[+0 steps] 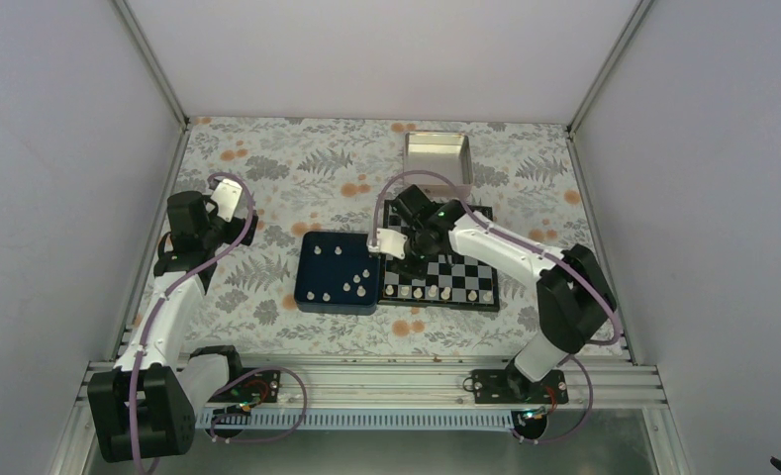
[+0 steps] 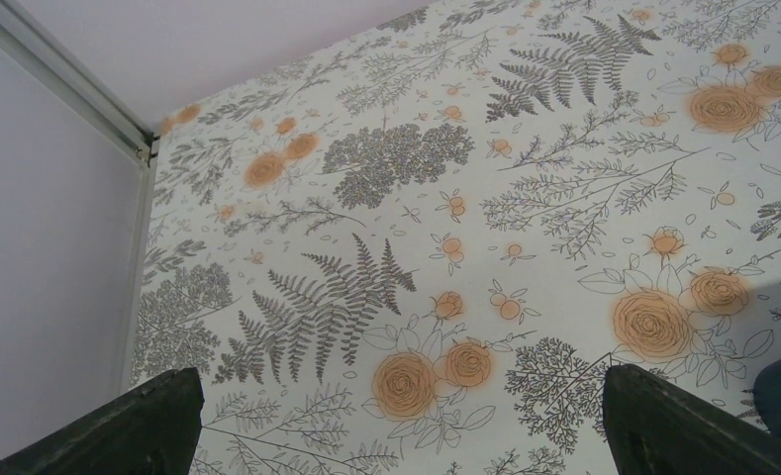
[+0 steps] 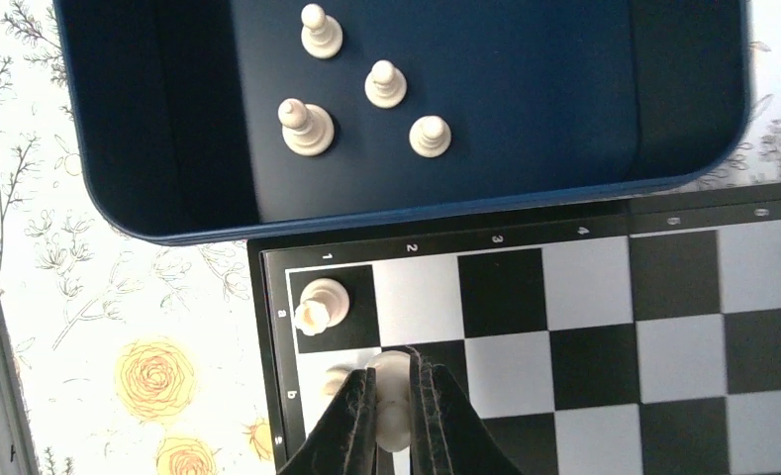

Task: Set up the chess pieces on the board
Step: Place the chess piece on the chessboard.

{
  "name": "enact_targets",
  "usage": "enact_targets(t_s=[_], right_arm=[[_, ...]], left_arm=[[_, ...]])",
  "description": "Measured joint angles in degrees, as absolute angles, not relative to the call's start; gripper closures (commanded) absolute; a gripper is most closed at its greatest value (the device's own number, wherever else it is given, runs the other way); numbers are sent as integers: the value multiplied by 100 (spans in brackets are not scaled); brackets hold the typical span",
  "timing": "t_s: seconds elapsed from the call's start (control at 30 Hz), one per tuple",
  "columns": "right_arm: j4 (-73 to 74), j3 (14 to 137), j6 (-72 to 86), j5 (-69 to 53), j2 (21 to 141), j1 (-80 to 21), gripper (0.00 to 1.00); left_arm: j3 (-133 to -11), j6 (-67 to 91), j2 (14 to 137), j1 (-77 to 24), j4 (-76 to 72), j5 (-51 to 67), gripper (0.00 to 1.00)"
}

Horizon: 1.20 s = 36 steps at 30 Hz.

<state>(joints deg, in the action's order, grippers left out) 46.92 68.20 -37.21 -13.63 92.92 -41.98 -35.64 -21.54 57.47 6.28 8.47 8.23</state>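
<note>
The right gripper (image 3: 396, 378) is clamped narrowly on a small cream chess piece (image 3: 394, 426). Its dark fingers (image 3: 354, 426) press the piece from both sides. It hangs over the small black-and-white chequered board with a black rim (image 3: 584, 297), by the board's near-left corner. The piece is in the second row of squares from the left edge, about on the line between the first two squares from the near edge. Whether its base touches the board cannot be told.

Another cream piece (image 3: 323, 302) stands on the black corner square, and part of one more (image 3: 337, 379) shows just beside the fingers. In the top view a row of cream pieces (image 1: 418, 293) runs along the board's near edge.

Just beside the board's left edge lies a dark blue square tray (image 3: 168, 119) with loose cream pieces (image 3: 386, 84) standing on its floor. Four of them show in the wrist view, and more are scattered in the top view.

A silver metal tin (image 1: 438, 156) sits at the far edge of the table, beyond the board. The table carries a floral-printed cloth (image 2: 564, 198).

The left gripper (image 2: 398, 381) has its jaws spread wide and holds nothing. It is poised over bare cloth near the table's left edge, well apart from the tray and board.
</note>
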Motion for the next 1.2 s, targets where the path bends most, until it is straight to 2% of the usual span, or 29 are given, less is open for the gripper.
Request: enact_targets(t_s=[0.37, 1.2], right_arm=[[4283, 6663, -3721, -1581, 9977, -4198, 94], [4025, 6665, -3721, -1557, 10344, -4191, 93]], left_arm=[[-3564, -2154, 5782, 628, 845, 821, 0], [-3564, -2154, 5791, 633, 845, 823, 0]])
